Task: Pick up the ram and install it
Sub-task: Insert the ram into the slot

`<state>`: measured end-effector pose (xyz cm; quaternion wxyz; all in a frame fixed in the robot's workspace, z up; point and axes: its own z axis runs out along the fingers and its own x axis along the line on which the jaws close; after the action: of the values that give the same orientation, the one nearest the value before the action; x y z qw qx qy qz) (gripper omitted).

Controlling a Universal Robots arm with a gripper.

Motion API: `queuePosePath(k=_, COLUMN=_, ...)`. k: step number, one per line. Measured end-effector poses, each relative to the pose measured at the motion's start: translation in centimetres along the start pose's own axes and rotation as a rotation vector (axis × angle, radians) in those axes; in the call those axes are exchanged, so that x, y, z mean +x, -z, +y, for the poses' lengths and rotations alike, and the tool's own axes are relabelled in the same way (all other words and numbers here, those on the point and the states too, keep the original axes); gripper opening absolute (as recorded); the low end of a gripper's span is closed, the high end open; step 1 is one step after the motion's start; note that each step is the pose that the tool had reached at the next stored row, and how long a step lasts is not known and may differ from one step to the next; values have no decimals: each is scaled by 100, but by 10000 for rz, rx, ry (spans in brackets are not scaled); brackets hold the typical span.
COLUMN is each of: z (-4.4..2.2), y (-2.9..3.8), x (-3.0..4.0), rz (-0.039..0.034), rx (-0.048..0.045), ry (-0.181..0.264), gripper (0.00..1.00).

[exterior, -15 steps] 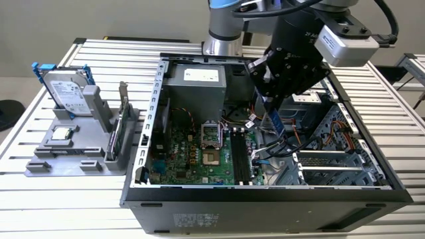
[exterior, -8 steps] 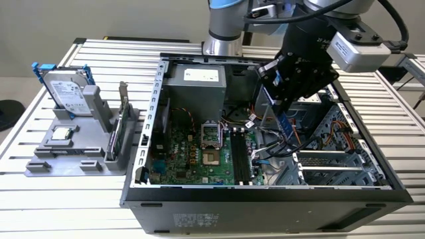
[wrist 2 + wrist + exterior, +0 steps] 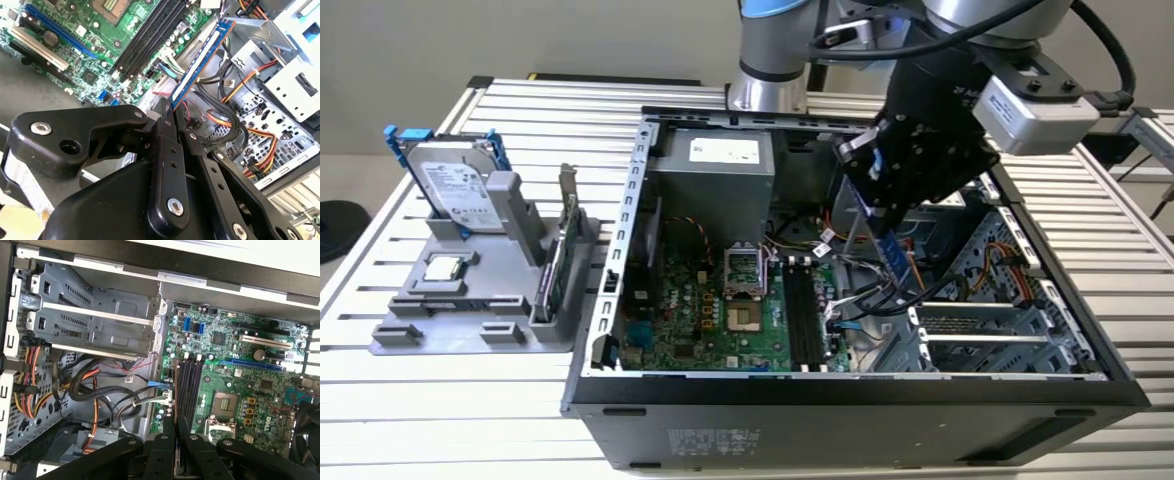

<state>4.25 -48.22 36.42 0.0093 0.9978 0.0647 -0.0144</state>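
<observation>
Ram [image 3: 200, 65] hangs clamped in the end effector [image 3: 170, 107], held above the open computer case [image 3: 627, 290], over the cables beside its memory slots [image 3: 189, 390].

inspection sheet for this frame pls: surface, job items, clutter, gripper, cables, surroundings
Surface: slatted metal table, open PC case lying on it.
Job's things: ram held in the gripper, above the case interior, not seated; black memory slots on the motherboard look unfilled.
Clutter: grey fixture tray at the exterior view's left, holding a hard drive, a CPU chip and an upright card.
Grippers: gripper shut on the ram.
Cables: loose bundle beside the motherboard, near the drive cage.
Surroundings: plain grey wall behind the table, round black object on the floor at the left edge.
</observation>
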Motion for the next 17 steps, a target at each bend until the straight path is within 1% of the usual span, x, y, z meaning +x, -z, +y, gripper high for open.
queuePosePath(k=1, z=1, y=-16, x=-7, rz=39, rx=-5, ry=-1, gripper=0)
queuePosePath(k=2, z=2, y=-33, x=-12, rz=63, rx=-8, ry=-2, gripper=0)
queuePosePath(k=6, z=8, y=-107, x=-31, rz=127, rx=-16, ry=-3, gripper=0)
queuePosePath(k=10, z=18, y=-181, x=-60, rz=173, rx=-22, ry=-4, gripper=0)
queuePosePath(k=12, z=17, y=-213, x=-82, rz=220, rx=-28, ry=-5, gripper=0)
queuePosePath(k=13, z=16, y=-223, x=-89, rz=268, rx=-34, ry=-6, gripper=0)
queuePosePath(k=14, z=16, y=-223, x=-89, rz=285, rx=-38, ry=-6, gripper=0)
queuePosePath(k=17, z=16, y=-224, x=-89, rz=284, rx=-37, ry=-6, gripper=0)
